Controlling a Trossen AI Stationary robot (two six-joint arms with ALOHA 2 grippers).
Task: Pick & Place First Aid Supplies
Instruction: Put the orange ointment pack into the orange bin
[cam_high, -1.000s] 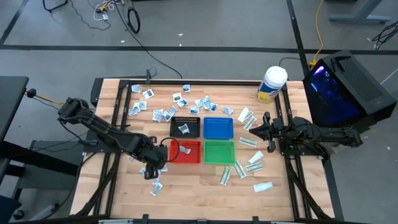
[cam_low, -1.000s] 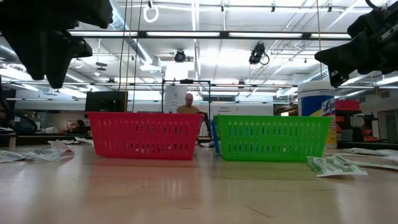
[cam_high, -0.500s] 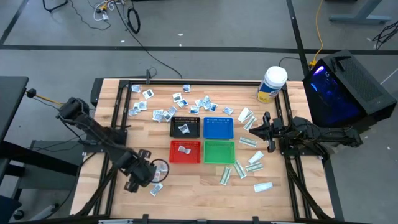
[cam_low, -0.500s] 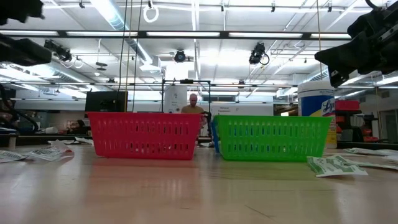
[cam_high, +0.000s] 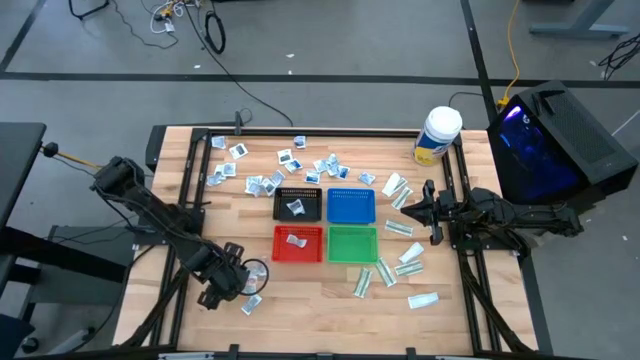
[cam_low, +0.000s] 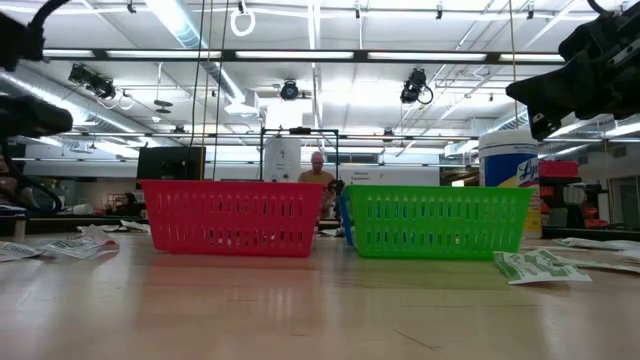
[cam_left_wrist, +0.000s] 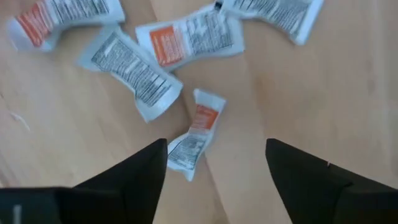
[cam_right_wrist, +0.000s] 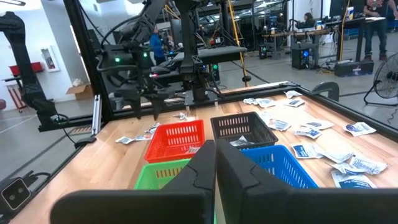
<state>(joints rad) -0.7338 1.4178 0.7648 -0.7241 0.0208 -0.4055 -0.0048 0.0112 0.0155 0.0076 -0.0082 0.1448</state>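
Wooden planks make up the surface, seen from above with four mesh trays at its middle: a black tray and a blue tray behind, a red tray and a green tray in front. Taking the red tray as landmark, the left gripper hangs near its front-left corner over a few small packets, jaws parted and holding nothing. One packet lies inside the red tray, another in the black tray behind it. More squarish packets are strewn beyond the black tray, and longer white-and-green packets lie past the green tray, on the far side from the red tray. The right gripper waits beyond the blue tray, jaws clenched and empty. A white jar stands at the far right corner.

Level with the surface, the red tray and green tray stand side by side, with flat packets lying left of the red tray and a white-and-green packet right of the green one. A person shows in the room behind.

From the left wrist, the two dark fingers stand apart above a small white-and-orange packet, with four more packets beyond it.

From the right wrist, its fingers are pressed together, the red tray ahead.
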